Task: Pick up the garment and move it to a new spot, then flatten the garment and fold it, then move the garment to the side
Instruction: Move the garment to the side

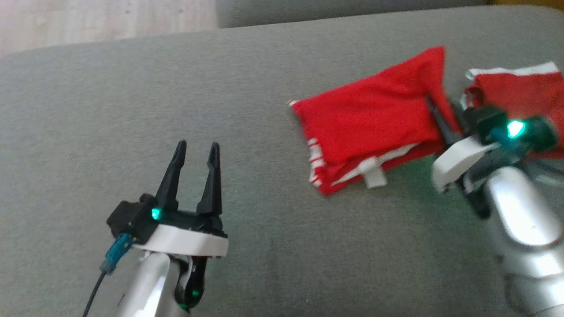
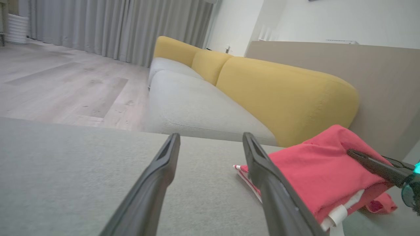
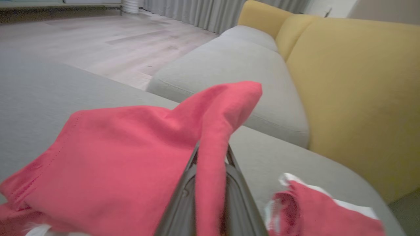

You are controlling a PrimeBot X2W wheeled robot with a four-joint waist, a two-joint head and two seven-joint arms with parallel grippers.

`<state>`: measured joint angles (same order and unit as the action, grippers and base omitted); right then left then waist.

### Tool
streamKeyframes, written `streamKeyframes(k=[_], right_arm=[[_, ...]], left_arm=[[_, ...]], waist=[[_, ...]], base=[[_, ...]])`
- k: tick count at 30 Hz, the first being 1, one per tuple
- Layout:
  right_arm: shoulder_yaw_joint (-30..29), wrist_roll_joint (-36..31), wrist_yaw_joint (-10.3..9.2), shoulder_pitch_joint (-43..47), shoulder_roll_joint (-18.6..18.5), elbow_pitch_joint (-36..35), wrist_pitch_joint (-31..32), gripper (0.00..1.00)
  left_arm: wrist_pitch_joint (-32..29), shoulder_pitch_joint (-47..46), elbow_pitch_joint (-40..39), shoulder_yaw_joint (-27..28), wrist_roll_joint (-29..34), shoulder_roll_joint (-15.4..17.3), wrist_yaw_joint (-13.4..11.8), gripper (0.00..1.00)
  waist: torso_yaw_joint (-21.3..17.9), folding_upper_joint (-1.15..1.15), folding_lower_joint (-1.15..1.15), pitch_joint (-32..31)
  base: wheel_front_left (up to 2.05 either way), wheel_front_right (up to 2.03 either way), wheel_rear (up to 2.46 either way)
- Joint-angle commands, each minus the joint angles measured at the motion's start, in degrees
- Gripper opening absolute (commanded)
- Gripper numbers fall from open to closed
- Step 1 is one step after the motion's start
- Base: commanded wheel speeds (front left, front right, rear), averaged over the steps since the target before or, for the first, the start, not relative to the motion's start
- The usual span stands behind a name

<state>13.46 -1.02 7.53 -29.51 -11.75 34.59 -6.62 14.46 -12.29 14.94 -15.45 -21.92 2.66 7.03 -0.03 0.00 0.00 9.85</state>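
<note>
Over the near left part of the grey cushion: left gripper, fingers spread wide, nothing between them, well apart from the cloth. Right of the middle, toward the far right edge: red garment with white trim, lying partly doubled over, one flap pulled up into a peak. At that peak: right gripper, fingers clamped on a thin fold of the red cloth, a separate red cloth just beside, at the right edge. Probably the folding step, or a lift to shift it. For a clean result: hold the pinch firm, raise only enough to clear the lower layers, carry the flap across low and slowly, lay its edge level with the edge beneath. Bring in the left gripper to pin the near corner against dragging. Release only once flat.
</note>
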Motion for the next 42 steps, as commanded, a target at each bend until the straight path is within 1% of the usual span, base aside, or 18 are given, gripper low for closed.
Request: streamKeyframes(k=[1,2,3,7,12,17,21,23,30,32,33,34,40,42], right_arm=[[1.57,1.11,-0.04,-2.52,-2.28,-3.25,1.10,0.00],[2.03,1.43,-0.04,-3.14,-4.15,-4.35,1.90,0.00],[2.52,2.45,-0.04,-4.18,-7.45,-6.26,3.41,0.00],[2.62,4.59,-0.04,-6.13,-13.51,-8.78,5.64,0.00],[0.63,5.79,-0.04,-8.04,-20.07,-8.17,7.83,0.00],[-1.71,5.74,-0.04,-8.41,-24.29,-5.63,9.07,0.00],[-4.29,5.33,-0.04,-8.35,-26.71,-3.18,9.53,0.00],[-5.47,4.83,-0.04,-8.46,-27.21,-2.17,9.64,0.00],[-7.76,2.60,-0.04,-8.71,-27.40,0.43,10.02,0.00],[-8.95,2.06,-0.04,-8.89,-26.55,0.89,9.97,0.00],[-9.61,1.81,-0.04,-8.92,-26.04,0.91,9.60,0.59],[-10.05,1.65,-0.04,-8.86,-25.48,0.92,9.36,1.00],[-10.18,0.72,-0.04,-9.01,-22.60,-1.50,8.39,1.00],[-9.65,0.39,-0.04,-9.06,-21.58,-2.84,8.10,1.00]], left_arm=[[0.54,-2.74,-2.55,0.79,-0.55,0.21,-0.39,1.00],[0.54,-3.09,-3.00,0.21,-0.59,0.21,-0.44,1.00],[0.54,-3.77,-3.64,-0.87,-0.49,0.21,-0.56,1.00],[0.54,-5.46,-4.54,-2.17,-0.19,0.21,-0.68,1.00],[0.54,-7.30,-5.24,-2.44,0.21,0.21,-0.67,1.00],[0.54,-8.50,-5.22,-2.61,0.48,0.21,-0.41,1.00],[0.54,-9.07,-4.92,-2.43,0.63,0.21,-0.20,1.00],[0.54,-9.22,-4.79,-2.31,0.71,0.21,-0.11,1.00],[0.54,-9.48,-4.50,-2.11,0.85,0.21,0.12,1.00],[0.54,-9.52,-4.34,-1.97,0.87,0.21,0.17,1.00],[0.54,-9.45,-4.22,-1.86,0.85,0.21,0.19,1.00],[0.54,-9.31,-4.06,-1.74,0.78,0.21,0.20,1.00],[0.54,-8.27,-3.39,-0.66,0.62,0.21,0.26,1.00],[0.54,-7.84,-3.12,0.53,0.10,0.21,-0.23,1.00]], waist=[[-2.12,0.00,0.00,1.03],[-2.66,0.00,0.00,1.49],[-3.62,0.00,0.00,2.49],[-4.85,0.00,0.00,4.92],[-5.20,0.00,0.00,7.65],[-4.70,0.00,0.00,9.63],[-4.11,0.00,0.00,10.81],[-3.88,0.00,0.00,11.23],[-3.47,0.00,0.00,11.65],[-3.45,0.00,0.00,11.47],[-3.49,0.00,0.00,11.23],[-3.57,0.00,0.00,10.89],[-4.28,0.00,0.00,8.01],[-4.45,0.00,0.00,6.66]], base=[[0.00,0.00,0.00],[0.00,0.00,0.00],[0.00,0.00,0.00],[0.00,0.00,0.00],[0.00,0.00,0.00],[0.00,0.00,0.00],[0.00,0.00,0.00],[0.00,0.00,0.00],[0.00,0.00,0.00],[0.00,0.00,0.00],[0.00,0.00,0.00],[0.00,0.00,0.00],[0.00,0.00,0.00],[0.00,0.00,0.00]])
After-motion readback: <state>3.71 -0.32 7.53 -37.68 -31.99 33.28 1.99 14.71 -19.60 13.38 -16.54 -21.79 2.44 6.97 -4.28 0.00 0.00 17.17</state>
